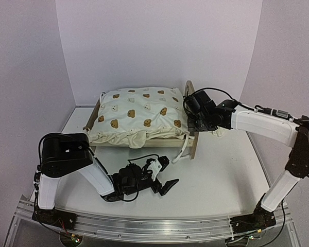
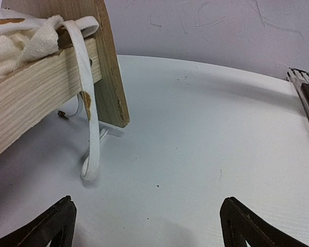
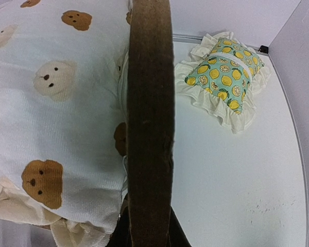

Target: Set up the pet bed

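We log the pet bed (image 1: 189, 87) at 12 o'clock, cushion (image 1: 136, 113) on. Right gripper (image 1: 191, 123) clamps its 3 o'clock end board (image 3: 149, 103). Left gripper (image 2: 148, 203) is spread, empty. We judge positioning is in hand. Next: keep hold, grip the hanging white strap with the left.

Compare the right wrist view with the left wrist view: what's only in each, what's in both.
Right wrist only: the lemon-print pillow lying on the table beside the pet bed. Left wrist only: a white strap hanging down to the table, and the open left gripper. Both: the bed's wooden frame and the cream cushion on it.
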Action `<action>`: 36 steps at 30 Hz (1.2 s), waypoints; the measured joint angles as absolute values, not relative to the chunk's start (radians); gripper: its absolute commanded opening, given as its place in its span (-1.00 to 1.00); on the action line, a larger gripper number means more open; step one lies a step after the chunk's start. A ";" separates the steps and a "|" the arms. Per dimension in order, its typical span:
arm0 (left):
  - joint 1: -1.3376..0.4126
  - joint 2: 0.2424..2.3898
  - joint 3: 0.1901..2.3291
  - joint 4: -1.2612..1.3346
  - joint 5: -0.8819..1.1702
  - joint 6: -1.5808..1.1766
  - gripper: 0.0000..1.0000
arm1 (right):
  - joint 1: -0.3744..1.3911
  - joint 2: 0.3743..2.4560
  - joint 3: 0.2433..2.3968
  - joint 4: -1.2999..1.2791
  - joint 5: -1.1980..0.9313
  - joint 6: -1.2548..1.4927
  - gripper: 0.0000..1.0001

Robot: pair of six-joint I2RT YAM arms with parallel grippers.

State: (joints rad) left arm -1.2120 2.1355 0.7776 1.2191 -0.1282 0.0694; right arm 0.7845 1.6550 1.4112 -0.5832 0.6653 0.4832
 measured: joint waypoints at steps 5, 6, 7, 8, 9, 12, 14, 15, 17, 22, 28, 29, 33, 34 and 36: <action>-1.198 2.209 0.805 1.260 -0.119 0.078 0.96 | 0.789 1.655 1.420 -0.603 0.666 0.491 -1.00; -1.188 2.213 0.810 1.264 -0.104 0.070 0.95 | 0.790 1.655 1.424 -0.609 0.666 0.492 -1.00; -1.176 2.215 0.816 1.266 -0.085 0.059 0.95 | 0.791 1.655 1.430 -0.617 0.667 0.493 -1.00; -1.158 2.217 0.826 1.269 -0.070 0.045 0.94 | 0.793 1.655 1.436 -0.625 0.667 0.493 -1.00; -1.142 2.218 0.839 1.274 -0.060 0.033 0.94 | 0.797 1.655 1.445 -0.637 0.670 0.495 -1.00; -1.103 2.233 0.886 1.294 -0.023 0.010 0.93 | 0.810 1.655 1.476 -0.677 0.683 0.496 -1.00; -1.089 2.248 0.916 1.304 -0.004 -0.002 0.93 | 0.822 1.655 1.501 -0.706 0.696 0.496 -1.00; -1.087 2.260 0.929 1.308 0.005 -0.007 0.93 | 0.829 1.655 1.511 -0.718 0.703 0.496 -1.00; -1.087 2.282 0.953 1.311 0.022 -0.021 0.92 | 0.840 1.655 1.529 -0.743 0.715 0.496 -1.00; -1.087 2.341 1.021 1.311 0.033 -0.050 0.91 | 0.866 1.656 1.573 -0.799 0.738 0.500 -1.00; -1.087 2.402 1.082 1.310 0.023 -0.076 0.86 | 0.901 1.671 1.629 -0.850 0.782 0.506 -1.00; -1.087 2.411 1.093 1.310 0.023 -0.078 0.86 | 0.906 1.671 1.631 -0.853 0.786 0.508 -1.00; -1.088 2.440 1.135 1.311 0.023 -0.079 0.84 | 0.920 1.672 1.633 -0.864 0.796 0.524 -1.00; -1.088 2.447 1.146 1.310 0.023 -0.079 0.82 | 0.922 1.672 1.633 -0.867 0.798 0.527 -1.00; -1.088 2.460 1.167 1.310 0.023 -0.079 0.78 | 0.926 1.672 1.633 -0.869 0.801 0.532 -1.00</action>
